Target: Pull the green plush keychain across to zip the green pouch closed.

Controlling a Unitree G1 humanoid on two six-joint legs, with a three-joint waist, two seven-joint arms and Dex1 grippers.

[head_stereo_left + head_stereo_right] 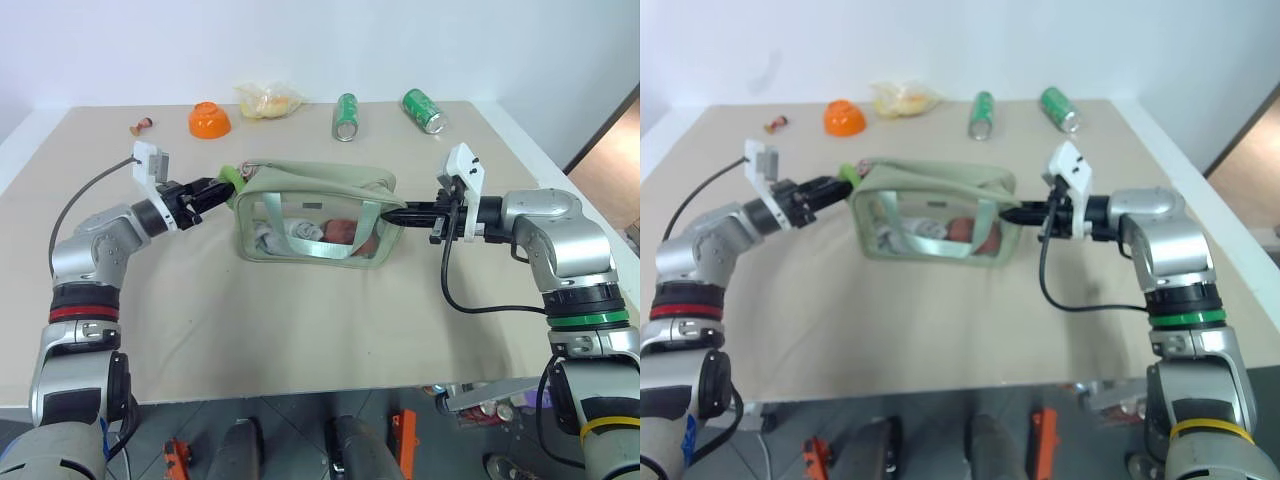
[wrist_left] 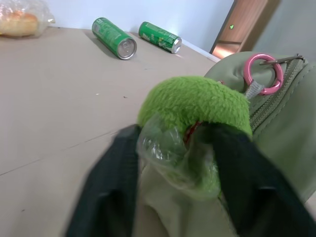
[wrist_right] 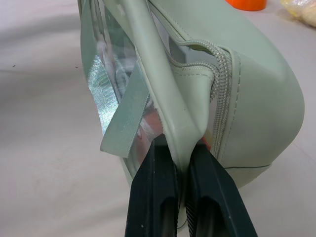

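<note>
The green pouch (image 1: 310, 215) lies mid-table, clear window side facing me, its zipper (image 3: 220, 79) running along the top. The green plush keychain (image 2: 197, 103) hangs off the pouch's left end by a pink ring (image 2: 264, 74). My left gripper (image 1: 222, 186) reaches in from the left, and its black fingers (image 2: 113, 182) press against both sides of the plush. At the pouch's right end, my right gripper (image 3: 180, 153) is shut on a fold of the pouch's fabric beside a mint strap (image 3: 126, 118).
Two green cans (image 1: 346, 116) (image 1: 422, 110) lie at the back of the table. An orange bowl (image 1: 209, 120), a clear bag of yellowish food (image 1: 268, 100) and a small red object (image 1: 140, 125) sit at the back left. The table's front edge (image 1: 300, 395) is near.
</note>
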